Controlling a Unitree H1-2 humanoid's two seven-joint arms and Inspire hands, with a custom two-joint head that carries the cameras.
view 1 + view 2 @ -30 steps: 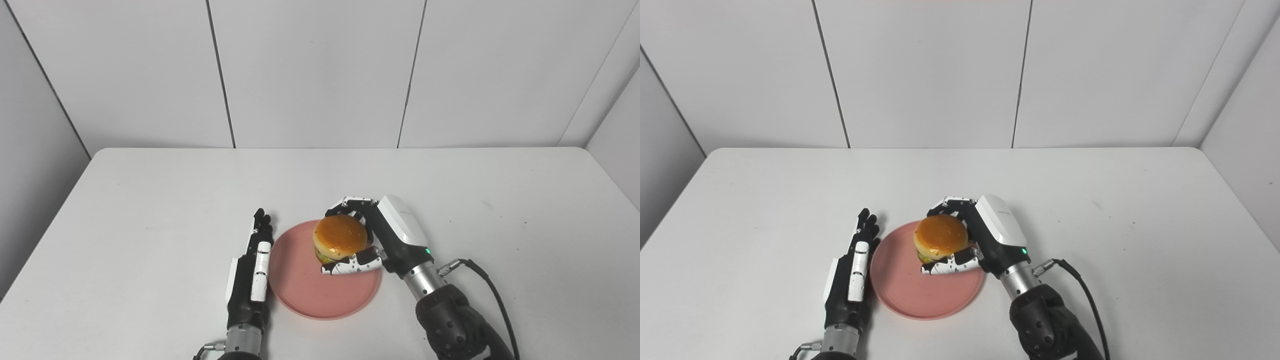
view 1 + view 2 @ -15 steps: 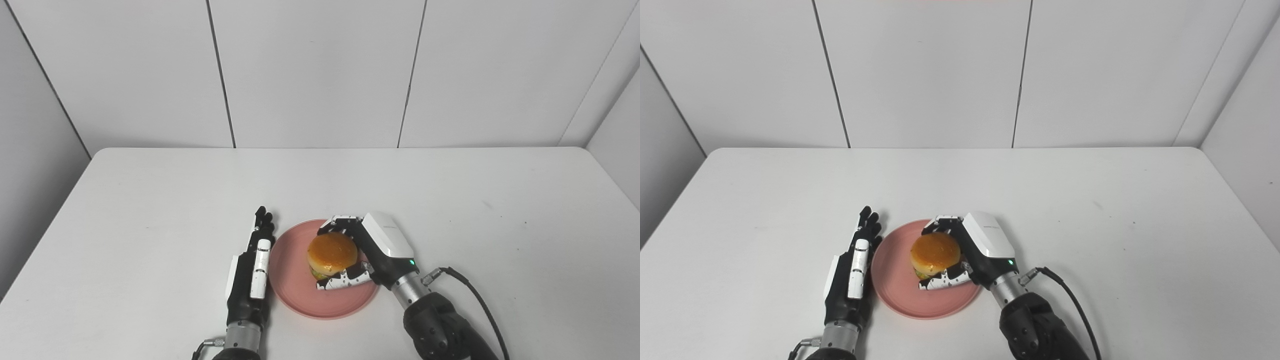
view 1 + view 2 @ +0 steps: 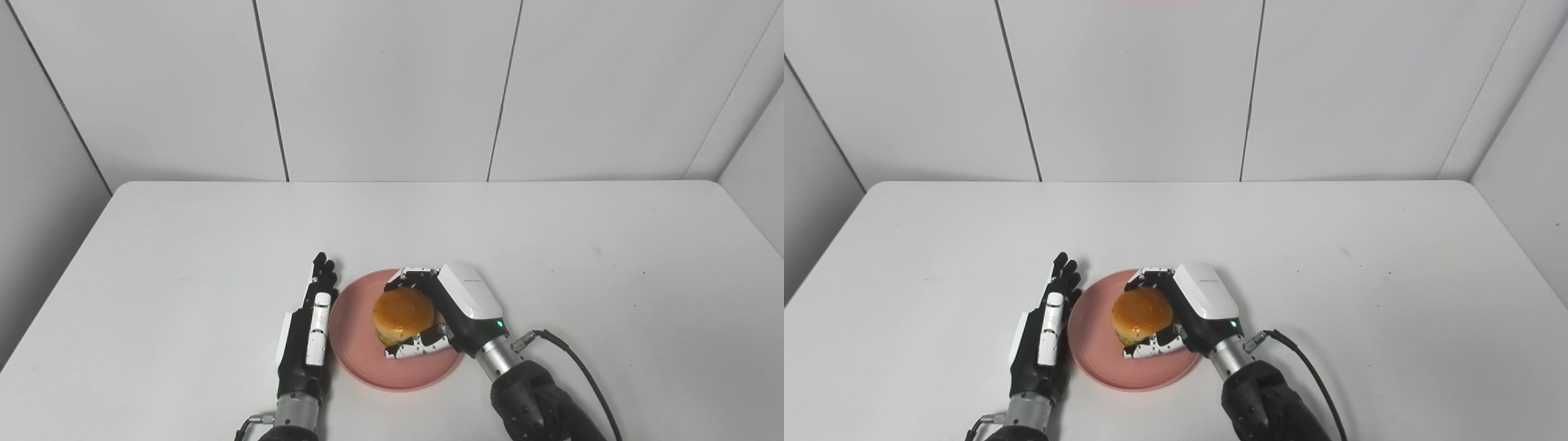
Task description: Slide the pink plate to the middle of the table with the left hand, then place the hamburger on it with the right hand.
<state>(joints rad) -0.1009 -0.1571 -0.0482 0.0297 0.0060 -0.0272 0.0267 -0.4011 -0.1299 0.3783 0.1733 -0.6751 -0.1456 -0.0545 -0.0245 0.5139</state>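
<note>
Plate slide: judged done, pink plate (image 3: 367, 361) lies near table (image 3: 184, 245) middle | hamburger (image 3: 404, 312) is clasped by right hand (image 3: 450, 312) low over plate centre; contact unclear | left hand (image 3: 309, 331) empty, fingers extended, beside rim | left: release, withdrawal.

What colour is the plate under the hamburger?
Pink plate, clearest in the left eye view.

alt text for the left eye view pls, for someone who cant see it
The right hand grips a glossy orange-bun hamburger over a round pink plate on a white table. The left hand, fingers straight, lies just beside the plate's left rim.
</note>
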